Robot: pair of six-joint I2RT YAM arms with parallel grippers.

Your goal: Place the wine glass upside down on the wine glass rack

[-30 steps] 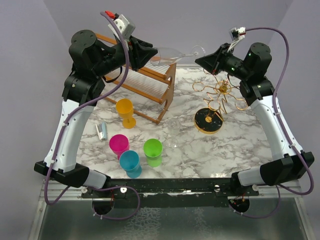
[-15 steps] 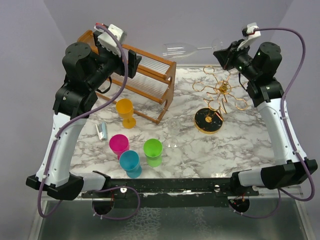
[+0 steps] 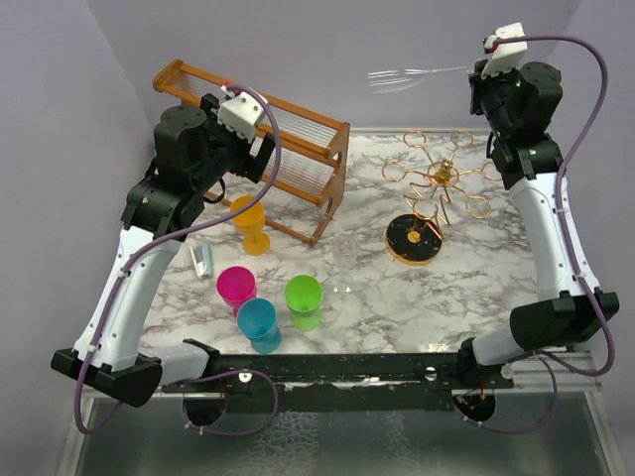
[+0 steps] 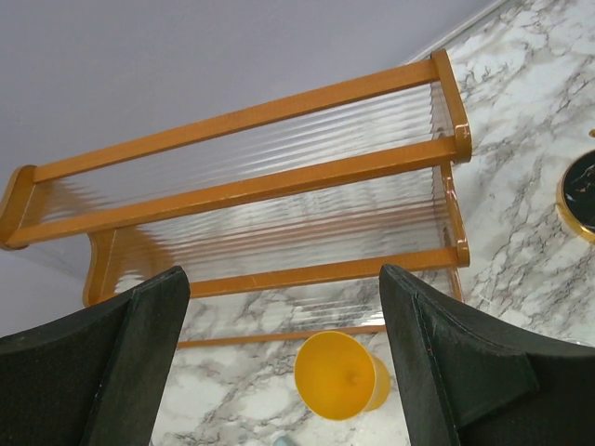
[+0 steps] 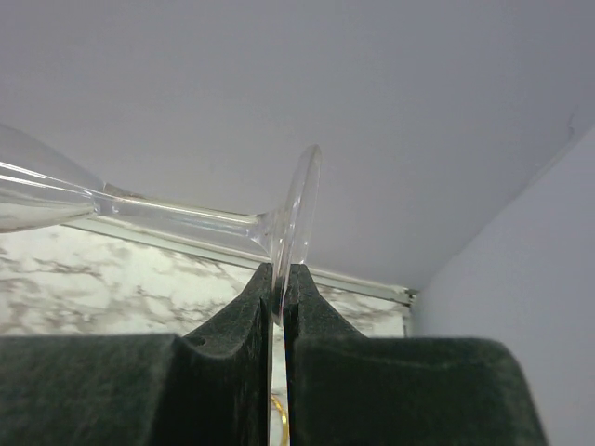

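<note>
The right arm rears up tall at the table's far right corner, its right gripper [image 3: 475,70] holding the wine glass [image 3: 409,76] sideways in the air, bowl pointing left, above and behind the gold wine glass rack [image 3: 438,184] and well clear of it. Its wrist camera shows what the overhead view cannot: the right gripper [image 5: 278,279] has its jaws pinched tight on the thin edge of the glass's foot, stem [image 5: 181,219] running off to the left. The left arm bends over the wooden shelf [image 3: 303,141], the left gripper [image 3: 256,162] with jaws spread wide and nothing between them; its own camera looks down on the shelf [image 4: 279,177] and a yellow goblet [image 4: 337,374]. A second ago both arms met at the glass above the shelf; since then the left has let go and drawn back, and the right has carried the glass up and rightward.
</note>
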